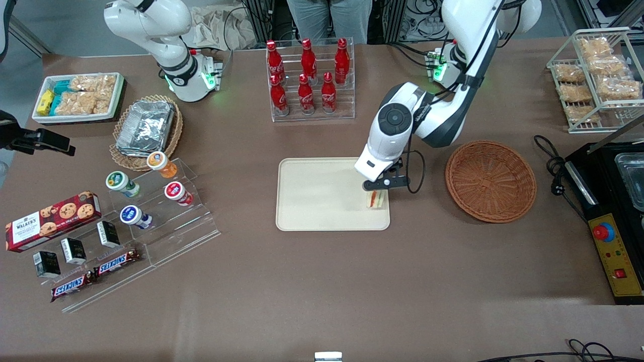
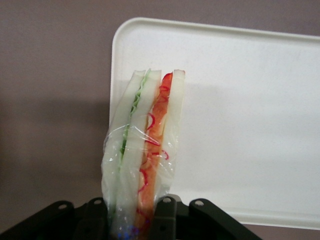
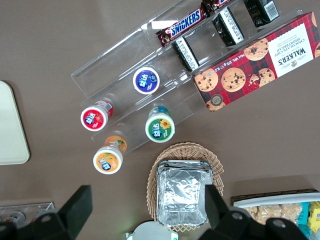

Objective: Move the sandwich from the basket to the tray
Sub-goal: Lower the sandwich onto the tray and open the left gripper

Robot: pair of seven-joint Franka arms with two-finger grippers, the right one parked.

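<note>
The sandwich [image 1: 377,199] [image 2: 145,145], a plastic-wrapped white wedge with green and red filling stripes, is clamped between the black fingers of my gripper [image 1: 376,193] [image 2: 134,212]. It hangs over the cream tray [image 1: 322,193] [image 2: 240,125] at the tray's edge nearest the basket; whether it touches the tray I cannot tell. The reddish-brown wicker basket [image 1: 490,180] sits empty beside the tray, toward the working arm's end of the table.
A clear rack of red cola bottles [image 1: 309,75] stands farther from the front camera than the tray. A tan basket with foil containers [image 1: 146,128], an acrylic stand with small cups [image 1: 166,193], a cookie box and candy bars lie toward the parked arm's end. A black appliance [image 1: 611,211] sits past the basket.
</note>
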